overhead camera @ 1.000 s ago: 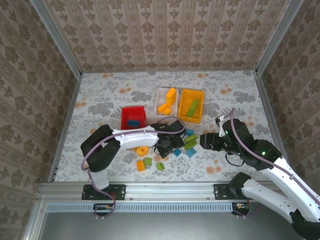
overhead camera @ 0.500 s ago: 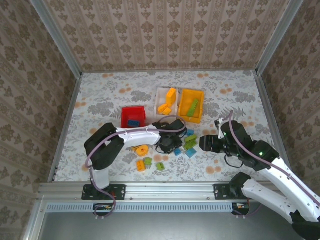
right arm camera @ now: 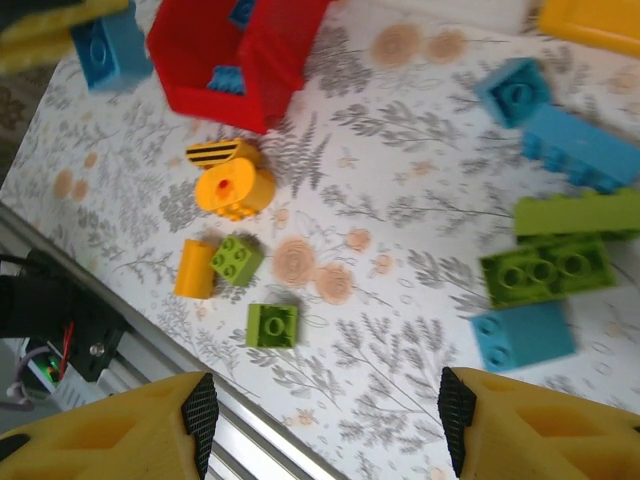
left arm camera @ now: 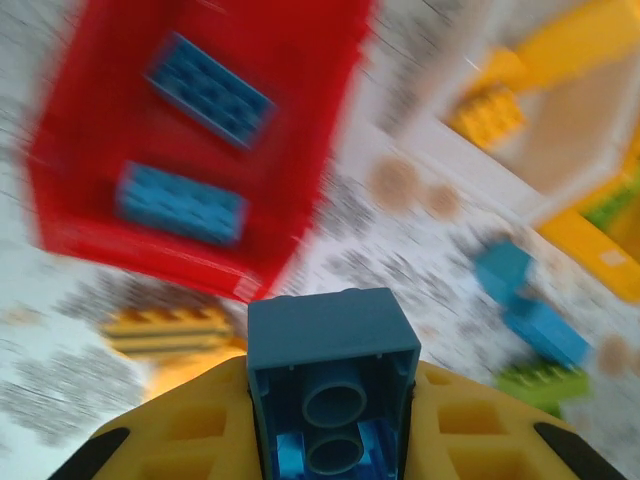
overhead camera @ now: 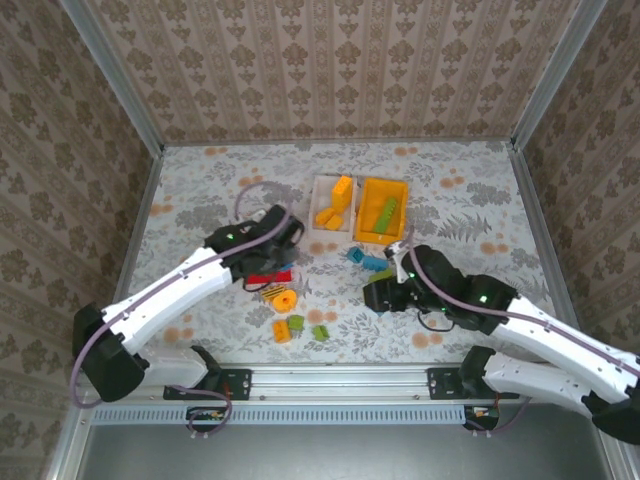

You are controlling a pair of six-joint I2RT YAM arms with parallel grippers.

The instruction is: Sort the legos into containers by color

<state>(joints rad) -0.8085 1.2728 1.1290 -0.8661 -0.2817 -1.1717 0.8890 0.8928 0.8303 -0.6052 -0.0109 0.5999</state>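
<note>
Left gripper (left arm camera: 333,432) is clenched on a blue brick (left arm camera: 333,340). The red bin (left arm camera: 312,120) just ahead of it holds two blue legos (left arm camera: 208,88). Right gripper (right arm camera: 325,428) hangs released, jaws wide apart with nothing between. Beyond its fingertips, green legos (right arm camera: 545,270) and blue pieces (right arm camera: 522,335) lie loose on the table (right arm camera: 400,200).

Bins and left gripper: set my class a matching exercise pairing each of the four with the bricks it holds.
Column A
1. red bin
2. white bin
3. orange-yellow bin
4. left gripper

Column B
a. green brick
b. one blue brick, clamped
c. two blue bricks
d. orange bricks

Pairs: 1-c, 2-d, 3-a, 4-b
</note>
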